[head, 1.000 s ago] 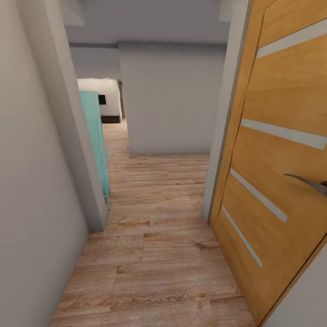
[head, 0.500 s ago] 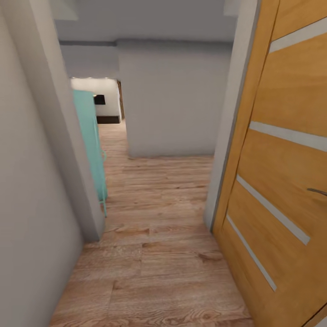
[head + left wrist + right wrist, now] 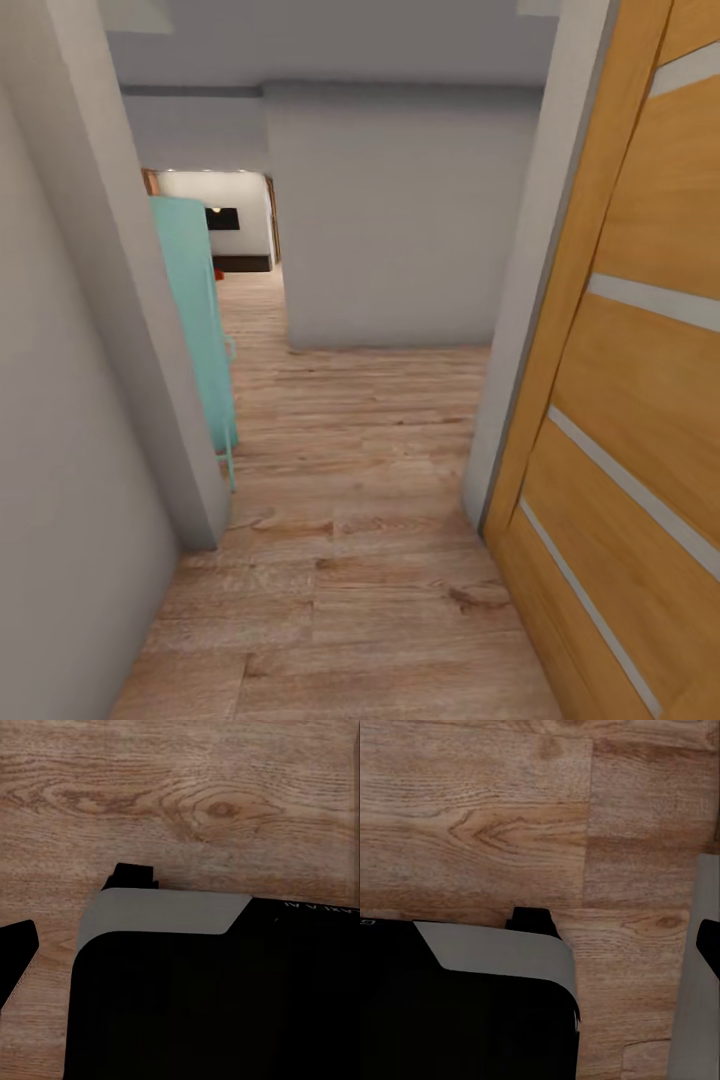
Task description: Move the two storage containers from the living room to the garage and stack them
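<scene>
Head view looks down a narrow hallway with a light wood plank floor (image 3: pixel 350 520) running ahead. A grey-white wall (image 3: pixel 60 450) closes the left side and ends in a corner post. A honey-coloured wooden door (image 3: pixel 640 400) with pale horizontal strips stands open on the right, hinged against a grey door frame (image 3: pixel 530 330). Straight ahead, a plain grey partition wall (image 3: pixel 395 220) blocks the middle of the passage, and the plank floor passes it on its left. A turquoise cabinet (image 3: pixel 195 310) stands behind the left corner post, with a thin leg reaching the floor. Past it, a lit opening shows a far room (image 3: pixel 225 215) with a white wall and a dark rectangle on it. A tiny orange-red speck (image 3: pixel 216 272) sits low at the edge of the cabinet in that opening; it is too small to tell whether it is one of the storage bins.

Left wrist view shows the robot's dark base (image 3: pixel 217 997) with a grey corner panel over the plank floor, and a black tip at the picture's edge. Right wrist view shows the same kind of dark base (image 3: pixel 465 1012) and a grey strip beside the planks. I cannot tell whether either arm's jaws are released or clenched.
</scene>
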Robot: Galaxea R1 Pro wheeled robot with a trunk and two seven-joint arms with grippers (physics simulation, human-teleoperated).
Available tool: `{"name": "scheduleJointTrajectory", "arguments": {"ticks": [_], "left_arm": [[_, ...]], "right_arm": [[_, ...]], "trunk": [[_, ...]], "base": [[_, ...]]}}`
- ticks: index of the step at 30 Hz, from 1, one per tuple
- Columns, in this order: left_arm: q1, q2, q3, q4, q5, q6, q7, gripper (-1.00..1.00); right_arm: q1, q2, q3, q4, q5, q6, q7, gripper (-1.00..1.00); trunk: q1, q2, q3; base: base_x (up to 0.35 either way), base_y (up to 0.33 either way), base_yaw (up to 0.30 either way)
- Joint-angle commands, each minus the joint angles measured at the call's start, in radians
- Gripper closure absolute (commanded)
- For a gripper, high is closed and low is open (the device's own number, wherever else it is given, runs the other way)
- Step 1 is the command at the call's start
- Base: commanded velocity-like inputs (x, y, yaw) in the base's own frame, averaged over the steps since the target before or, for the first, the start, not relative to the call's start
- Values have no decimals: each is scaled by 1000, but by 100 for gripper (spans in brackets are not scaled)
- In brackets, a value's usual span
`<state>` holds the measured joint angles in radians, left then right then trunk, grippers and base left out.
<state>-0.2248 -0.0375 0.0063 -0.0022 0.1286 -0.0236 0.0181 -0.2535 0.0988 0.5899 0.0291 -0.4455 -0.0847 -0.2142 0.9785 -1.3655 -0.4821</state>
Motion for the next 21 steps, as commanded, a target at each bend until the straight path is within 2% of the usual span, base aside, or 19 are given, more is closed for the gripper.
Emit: {"name": "scheduleJointTrajectory", "arguments": {"ticks": [1,21], "left_arm": [[-1,0,0,1,8,-2,2,-100],[-1,0,0,1,9,-2,2,-100]], "right_arm": [[-1,1,8,3,-10,-6,-1,-100],[-1,2,8,3,-10,-4,-1,-100]], "trunk": [[1,0,-1],[1,0,-1]], "base": [[322,0,1],[323,0,0]]}}
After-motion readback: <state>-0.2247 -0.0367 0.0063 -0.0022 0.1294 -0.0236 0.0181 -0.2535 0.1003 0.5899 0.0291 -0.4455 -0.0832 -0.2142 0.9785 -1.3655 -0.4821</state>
